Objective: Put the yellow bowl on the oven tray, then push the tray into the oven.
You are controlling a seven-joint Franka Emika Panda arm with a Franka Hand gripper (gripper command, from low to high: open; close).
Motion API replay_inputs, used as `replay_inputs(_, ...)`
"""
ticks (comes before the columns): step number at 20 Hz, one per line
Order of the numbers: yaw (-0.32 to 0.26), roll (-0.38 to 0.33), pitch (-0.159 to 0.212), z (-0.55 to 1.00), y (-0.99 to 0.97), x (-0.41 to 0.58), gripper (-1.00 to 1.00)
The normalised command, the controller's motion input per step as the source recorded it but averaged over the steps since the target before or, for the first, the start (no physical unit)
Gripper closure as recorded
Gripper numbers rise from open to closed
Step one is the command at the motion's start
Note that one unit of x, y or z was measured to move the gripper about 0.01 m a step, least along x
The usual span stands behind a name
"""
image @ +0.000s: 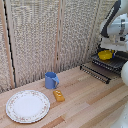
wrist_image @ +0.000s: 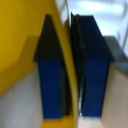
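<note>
Yellow dish (image: 105,54) sits over baking sheet (image: 111,63) at ext. view's right, in front of oven (image: 116,59) w/ door (image: 95,73) dropped. Gripper (image: 107,46) directly above dish; cannot tell if dish rests on sheet or hangs just above. Blue mug (image: 51,80), orange block (image: 59,95), white plate (image: 27,106) close together on bench (image: 85,105).

Wrist view: blue-tipped fingers (wrist_image: 52,80) clenched on dish rim (wrist_image: 67,60), one each side of wall. Dish straight below gripper; judgement: next is lower/release onto sheet.
</note>
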Motion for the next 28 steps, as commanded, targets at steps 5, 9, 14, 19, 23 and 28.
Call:
replay_inputs(5, -0.045, 0.055, -0.153, 0.15, -0.55, 0.001, 1.00)
replay_inputs(9, -0.007, 0.029, -0.082, -0.01, -0.37, 0.010, -1.00)
replay_inputs(14, -0.015, -0.015, 0.022, -0.05, -0.01, 0.023, -1.00)
replay_inputs(19, -0.025, -0.065, 0.028, 0.27, 0.02, 0.010, -1.00)
replay_inputs(23, 0.098, -0.070, 0.035, 0.77, 0.20, -0.037, -1.00)
replay_inputs(28, 0.174, -0.023, 0.102, 0.76, 0.41, -0.025, -1.00)
